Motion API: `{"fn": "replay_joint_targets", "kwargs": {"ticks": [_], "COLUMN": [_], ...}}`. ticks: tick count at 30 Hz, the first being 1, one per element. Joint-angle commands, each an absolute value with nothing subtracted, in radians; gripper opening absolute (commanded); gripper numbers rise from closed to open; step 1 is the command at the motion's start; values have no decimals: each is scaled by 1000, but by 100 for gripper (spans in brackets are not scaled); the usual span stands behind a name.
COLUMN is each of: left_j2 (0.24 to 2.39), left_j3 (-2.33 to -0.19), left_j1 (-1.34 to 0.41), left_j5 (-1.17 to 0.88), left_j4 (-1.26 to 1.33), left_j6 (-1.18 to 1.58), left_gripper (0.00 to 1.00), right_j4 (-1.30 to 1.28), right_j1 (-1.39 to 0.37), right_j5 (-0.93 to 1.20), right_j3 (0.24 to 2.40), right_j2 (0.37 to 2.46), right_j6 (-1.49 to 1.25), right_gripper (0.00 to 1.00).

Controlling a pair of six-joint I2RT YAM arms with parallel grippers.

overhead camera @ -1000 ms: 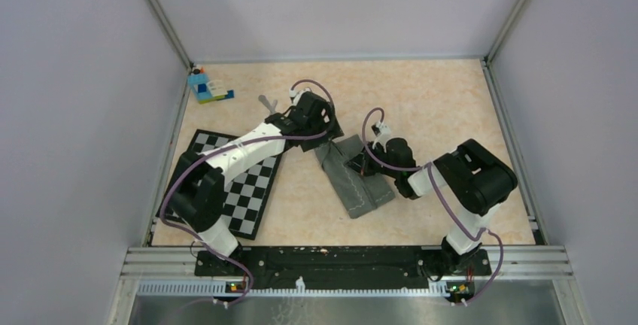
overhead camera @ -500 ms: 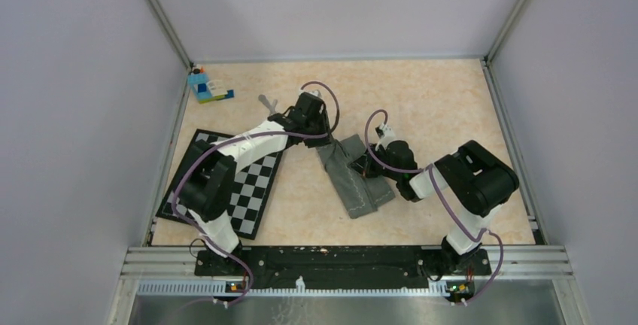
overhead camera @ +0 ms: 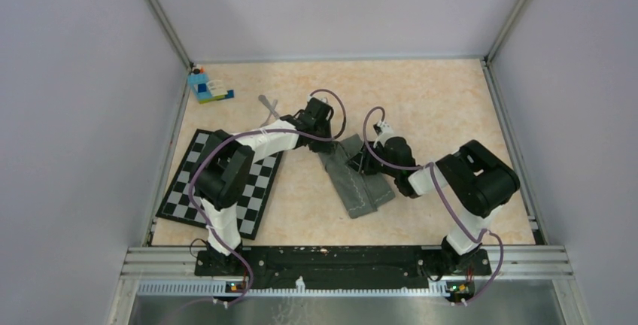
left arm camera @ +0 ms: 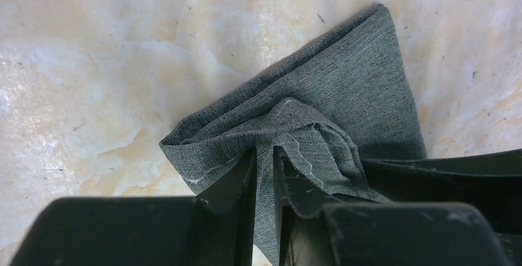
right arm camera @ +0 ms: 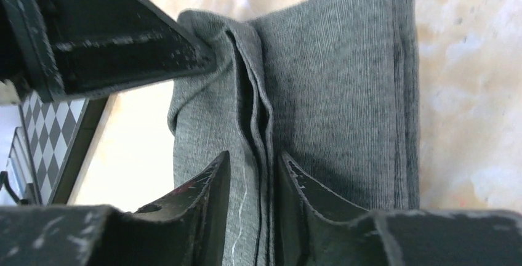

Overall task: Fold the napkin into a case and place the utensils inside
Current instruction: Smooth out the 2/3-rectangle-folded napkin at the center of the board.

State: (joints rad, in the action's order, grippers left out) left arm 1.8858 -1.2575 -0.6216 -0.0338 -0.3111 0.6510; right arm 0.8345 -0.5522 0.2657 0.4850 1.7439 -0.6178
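napkin [overhead camera: 361, 186] pinched in left end effector [left arm camera: 266, 157] — right end effector [right arm camera: 253, 158] ajar astride its ridge — checkered mat [overhead camera: 180, 198] nearby

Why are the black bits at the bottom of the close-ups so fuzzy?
Left wrist view: the left hand is too near the lens, so its base blurs, while the napkin weave is sharp. Right wrist view: the same for the right hand. Top view: nothing blurs.
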Motion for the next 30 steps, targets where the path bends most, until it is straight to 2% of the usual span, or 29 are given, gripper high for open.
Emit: {"fn": "replay_joint_targets", "kwargs": {"ticks": [1,6,10,14,18,19,25,30], "left_j2": [1875,1862,1839,1825,1806,1806,1850,1904], "left_j3": [-1217,-1203,-1195,-1211,-1219,-1221,-1294,-1362], "left_j1": [-620,-619,-620,-619,-620,-623,-655,-673], "left_j5": [-35,-44,-51,-53,-27,-18,84,119], "left_j4": [-240,-226,-217,-236,-253,-257,-340,-369], "left_j6": [640,639,630,620,599,585,555,545], "left_gripper": [20,19,20,26,33,35,35,35], "right_j4": [775,711,697,739,743,742,754,783], "right_j1": [-546,-541,-540,-541,-540,-540,-527,-519], "right_j5": [235,226,258,300,293,287,294,321], "right_j3": [567,675,744,749,751,752,751,744], "right_j2": [1708,1763,1821,1864,1877,1878,1891,1904], "right_j6": [-546,-509,-493,-502,-504,-508,-532,-547], "right_gripper": [39,42,40,35,26,20,0,0]}}
